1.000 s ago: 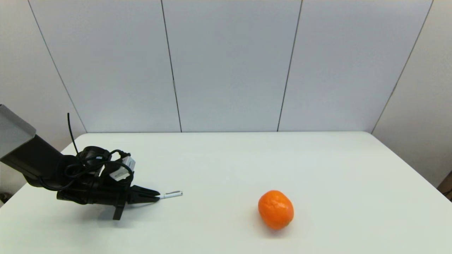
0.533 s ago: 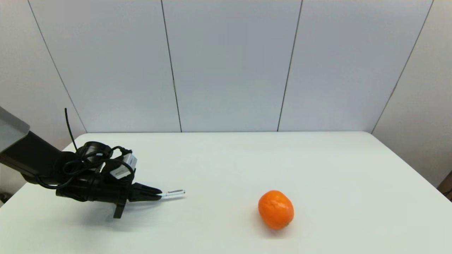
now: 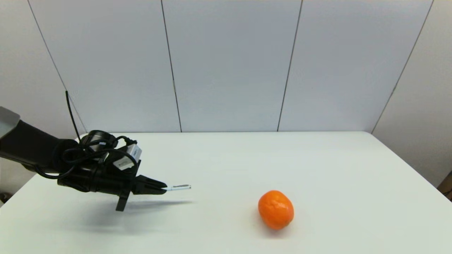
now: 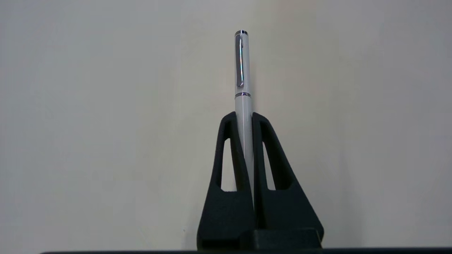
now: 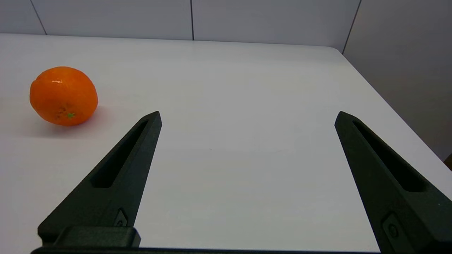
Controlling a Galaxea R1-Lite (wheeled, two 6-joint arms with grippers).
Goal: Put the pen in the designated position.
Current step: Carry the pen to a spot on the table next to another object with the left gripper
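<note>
The support surface is a white table (image 3: 226,155), rectangular, with its far edge set against a grey panelled wall (image 3: 229,63). One item is seen resting directly on the table: an orange (image 3: 275,209). The orange is placed toward the near edge, slightly right of the table's centre line, with its stem end turned toward the right side. A soft shadow is cast on the tabletop well to the left of the orange.

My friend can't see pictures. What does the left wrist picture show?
The left black pincer is shut on a slim white pen with a silvery clip, which sticks out past the fingertips. Behind it is only the plain white table.
</note>
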